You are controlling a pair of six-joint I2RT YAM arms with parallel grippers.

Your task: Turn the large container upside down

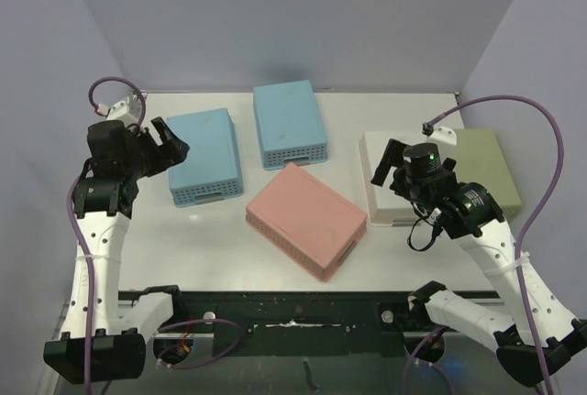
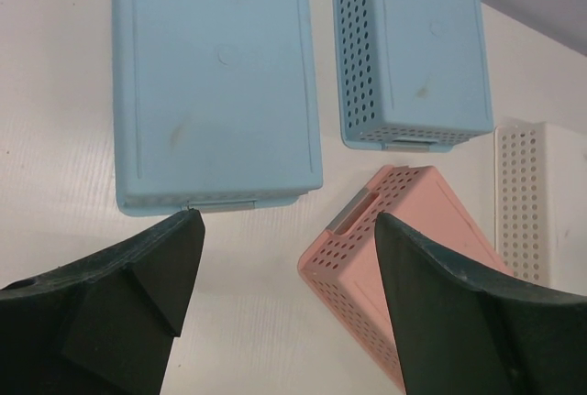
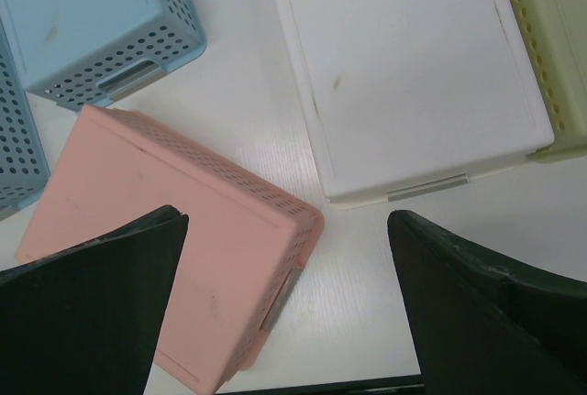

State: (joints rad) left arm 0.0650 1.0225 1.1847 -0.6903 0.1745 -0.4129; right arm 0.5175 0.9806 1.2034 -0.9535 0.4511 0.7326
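The large container [image 1: 305, 219] is pink and perforated. It lies bottom-up and skewed near the table's front middle, and shows in the left wrist view [image 2: 413, 221] and the right wrist view [image 3: 156, 230]. My left gripper [image 1: 171, 148] hangs open in the air at the left, above the near end of a blue container [image 1: 204, 155], with nothing between its fingers [image 2: 289, 221]. My right gripper [image 1: 389, 168] is open wide and empty over the white container [image 1: 371, 204]. Below its fingers lie the pink container's right corner and bare table [image 3: 286, 219].
A second blue container [image 1: 289, 123] lies behind the pink one, and an olive-green one [image 1: 491, 170] lies right of the white one. All of them rest bottom-up. The enclosure walls close in the table on the left, back and right.
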